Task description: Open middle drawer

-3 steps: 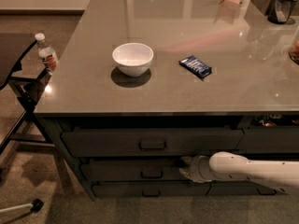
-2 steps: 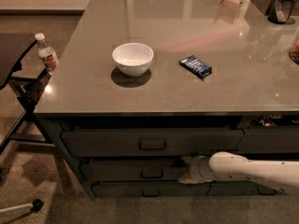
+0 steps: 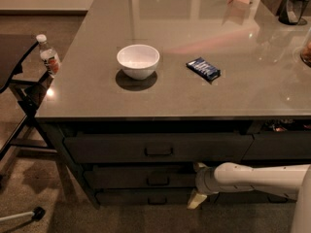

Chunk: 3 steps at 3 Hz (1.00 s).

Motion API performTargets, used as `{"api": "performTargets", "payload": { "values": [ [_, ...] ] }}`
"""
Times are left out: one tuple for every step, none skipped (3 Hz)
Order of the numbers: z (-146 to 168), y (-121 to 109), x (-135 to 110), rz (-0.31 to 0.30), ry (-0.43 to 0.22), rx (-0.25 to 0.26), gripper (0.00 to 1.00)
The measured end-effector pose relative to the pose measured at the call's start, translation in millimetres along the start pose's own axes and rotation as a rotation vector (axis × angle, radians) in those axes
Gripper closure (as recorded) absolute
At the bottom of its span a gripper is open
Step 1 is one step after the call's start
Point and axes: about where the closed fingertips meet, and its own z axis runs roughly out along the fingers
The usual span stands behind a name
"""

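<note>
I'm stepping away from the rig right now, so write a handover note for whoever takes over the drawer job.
Gripper: low at the cabinet front, level with the middle drawer, to the right of its handle and not on it.
Middle drawer: looks shut, with the handle at the centre of its front.
Done: the gripper is at drawer height, nothing more.
Left: move onto the handle, grip it and pull the drawer out.

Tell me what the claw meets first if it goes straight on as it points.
Probably the floor in front of the cabinet. The claw sits at the middle drawer's level, pointing mostly down; depth is unclear.
</note>
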Motion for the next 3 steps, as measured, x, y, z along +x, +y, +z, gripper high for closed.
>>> {"api": "performTargets", "payload": {
  "values": [
    [0.0, 0.0, 0.0, 0.0, 0.0, 0.0, 0.0],
    [0.0, 0.0, 0.0, 0.0, 0.0, 0.0, 0.17],
    [0.0, 0.0, 0.0, 0.0, 0.0, 0.0, 0.41]
  ]
}}
